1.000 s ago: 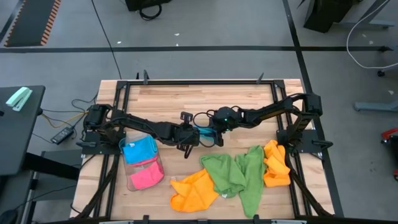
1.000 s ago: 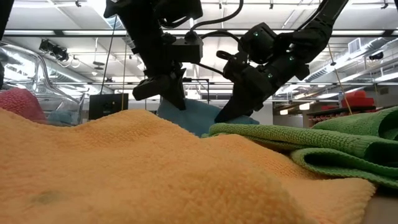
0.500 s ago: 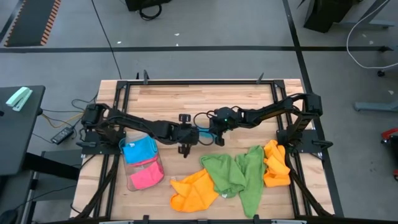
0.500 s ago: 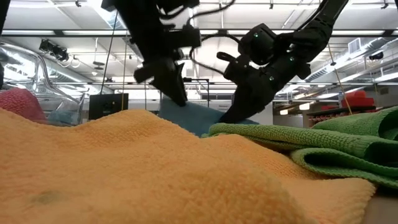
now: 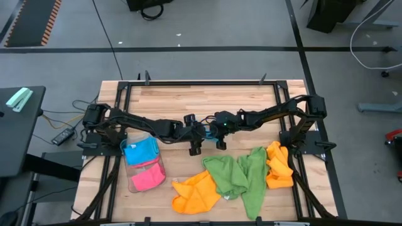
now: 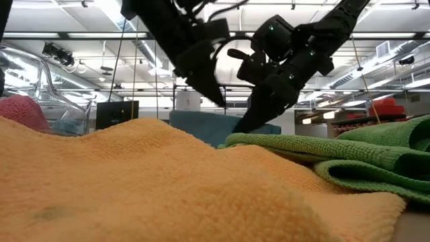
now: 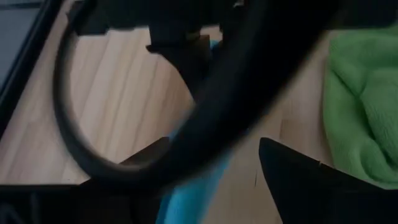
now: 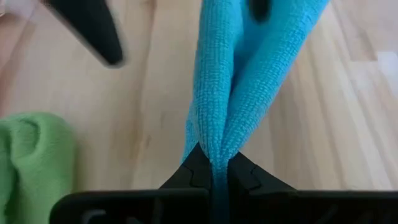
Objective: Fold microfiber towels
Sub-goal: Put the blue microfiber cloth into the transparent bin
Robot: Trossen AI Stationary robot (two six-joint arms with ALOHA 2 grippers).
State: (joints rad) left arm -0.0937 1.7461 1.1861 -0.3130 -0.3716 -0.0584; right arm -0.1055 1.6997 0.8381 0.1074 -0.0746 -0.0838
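Since the earlier frame, left gripper [image 5: 195, 142] has let go and spread wide, shifting right toward centre frame; at lower left, folded blue and pink towels sit in the clear tray [image 5: 146, 182]; at centre, the sky blue towel [image 8: 233, 93] lies between the two grippers, its long axis running away from the right gripper [image 8: 212, 167], which is pinched tight on its bunched edge and is the nearer; orange [image 5: 196, 191] and green towels [image 5: 235, 176] wait lower right.
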